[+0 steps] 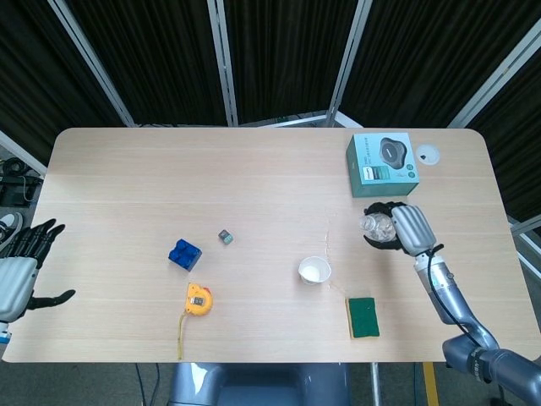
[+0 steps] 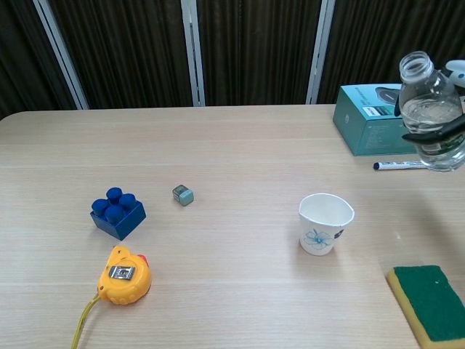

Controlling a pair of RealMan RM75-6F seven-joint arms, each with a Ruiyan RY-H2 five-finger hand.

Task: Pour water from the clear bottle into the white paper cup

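Note:
My right hand [image 1: 404,227] grips the clear uncapped bottle [image 2: 429,109] and holds it in the air, up and to the right of the white paper cup [image 2: 325,223]. The bottle [image 1: 376,227] leans slightly, its open mouth toward the cup [image 1: 314,271], and water shows in its lower part. In the chest view only the dark fingers [image 2: 436,134] wrapped round the bottle appear, at the right edge. The cup stands upright on the table. My left hand [image 1: 19,272] hangs off the table's left edge, fingers spread, holding nothing.
A teal box [image 1: 382,162] and a marker [image 2: 401,165] lie behind the bottle. A green sponge [image 1: 363,316] sits near the front right edge. A blue brick [image 1: 184,254], a small grey cube [image 1: 225,237] and a yellow tape measure [image 1: 198,299] lie left of the cup.

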